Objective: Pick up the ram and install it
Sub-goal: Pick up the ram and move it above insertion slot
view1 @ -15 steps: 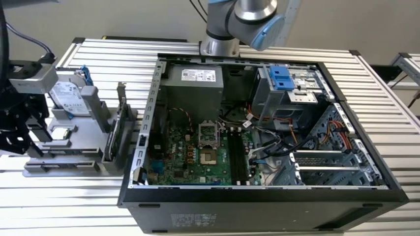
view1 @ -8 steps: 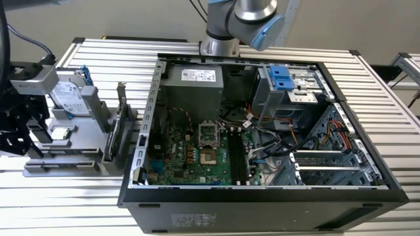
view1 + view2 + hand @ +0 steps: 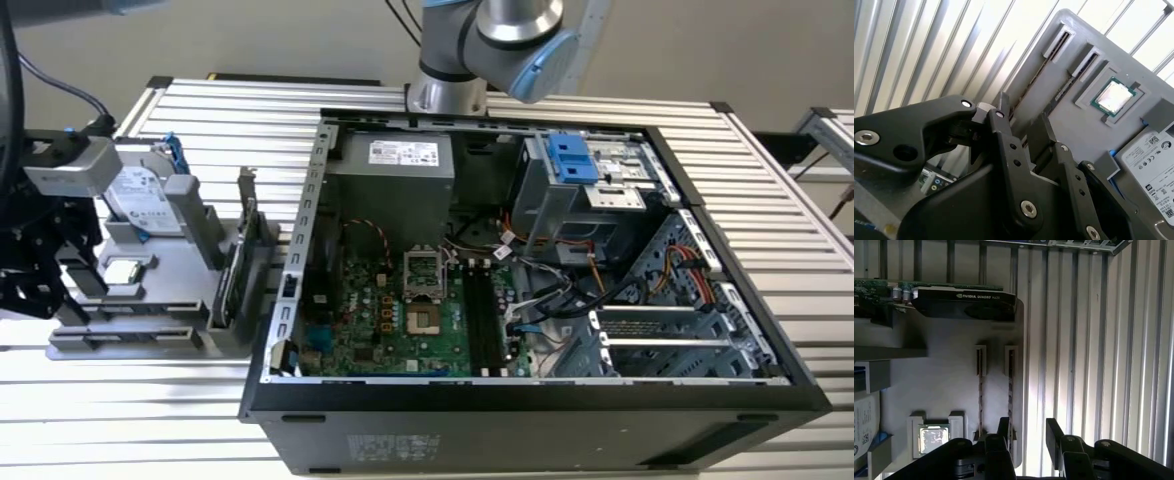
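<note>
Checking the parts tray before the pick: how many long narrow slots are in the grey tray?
2, side by side in the grey tray: one slot nearer the processor chip, the other slot nearer the tray's edge, by the gripper. Others may be hidden.

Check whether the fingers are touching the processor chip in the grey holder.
Apart. In the second wrist view, bare grey holder shows between the fingers and the processor chip.

White lettering on expansion card (image 3: pixel 964 302), printed drive label (image 3: pixel 1152 170)
</note>
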Robot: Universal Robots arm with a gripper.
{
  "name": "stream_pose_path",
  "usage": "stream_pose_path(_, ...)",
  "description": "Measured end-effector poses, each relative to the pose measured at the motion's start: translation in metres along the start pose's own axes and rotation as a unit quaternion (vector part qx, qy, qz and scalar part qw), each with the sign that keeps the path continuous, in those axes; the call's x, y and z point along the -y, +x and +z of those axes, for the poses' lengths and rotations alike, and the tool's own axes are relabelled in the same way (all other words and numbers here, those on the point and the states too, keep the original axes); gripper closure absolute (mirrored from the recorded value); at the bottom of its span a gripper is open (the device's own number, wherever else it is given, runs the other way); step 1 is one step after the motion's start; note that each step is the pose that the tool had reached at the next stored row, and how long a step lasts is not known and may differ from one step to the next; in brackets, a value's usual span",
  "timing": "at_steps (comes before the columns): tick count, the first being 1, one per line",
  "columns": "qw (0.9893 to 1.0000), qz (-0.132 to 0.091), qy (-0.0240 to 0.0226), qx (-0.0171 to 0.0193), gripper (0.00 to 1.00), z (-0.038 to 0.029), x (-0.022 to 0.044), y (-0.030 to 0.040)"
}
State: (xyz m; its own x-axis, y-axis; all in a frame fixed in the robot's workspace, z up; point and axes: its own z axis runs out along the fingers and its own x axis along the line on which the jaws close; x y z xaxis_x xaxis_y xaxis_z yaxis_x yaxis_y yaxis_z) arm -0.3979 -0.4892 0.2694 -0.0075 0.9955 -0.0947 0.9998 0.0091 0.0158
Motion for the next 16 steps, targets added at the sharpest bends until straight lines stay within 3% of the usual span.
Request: stream_pose_path(16,1.0000,0.000,0.0000,0.0092,0.00,0.0090,0.0001,0.0009)
